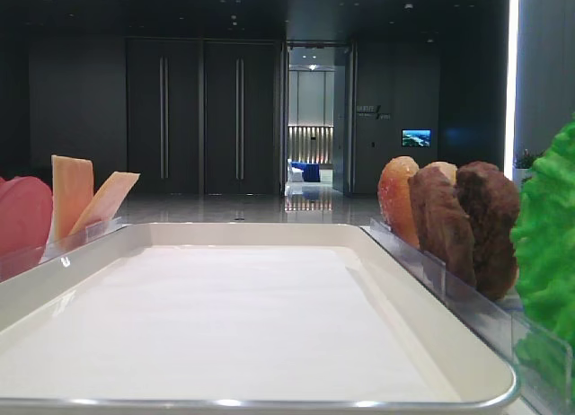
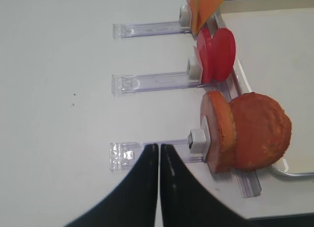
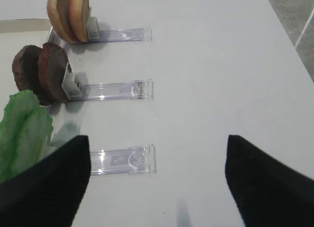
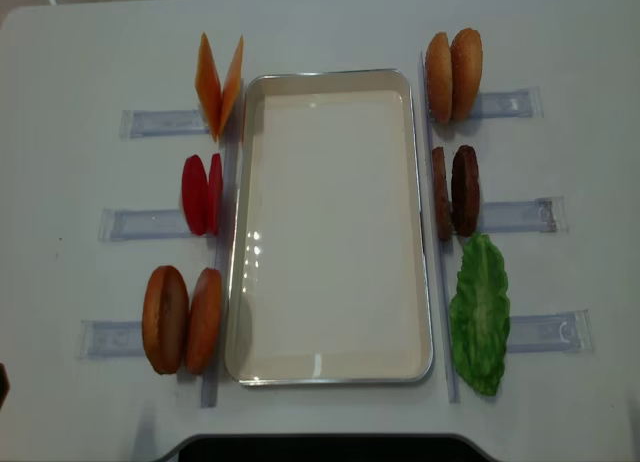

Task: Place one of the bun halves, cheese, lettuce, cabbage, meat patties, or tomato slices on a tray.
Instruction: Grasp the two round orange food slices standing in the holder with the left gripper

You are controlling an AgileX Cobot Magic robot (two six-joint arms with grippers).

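Centrally, tray [image 4: 330,227], food [image 4: 183,320] flanking long edges

Bare tray [image 4: 330,367], upright foods flanking both sides

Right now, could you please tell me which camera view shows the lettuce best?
The overhead realsense view: the whole lettuce shows, lying right of the tray. The low exterior view crops it at the right edge, the right wrist view cuts it at the left edge, and the left wrist view misses it.
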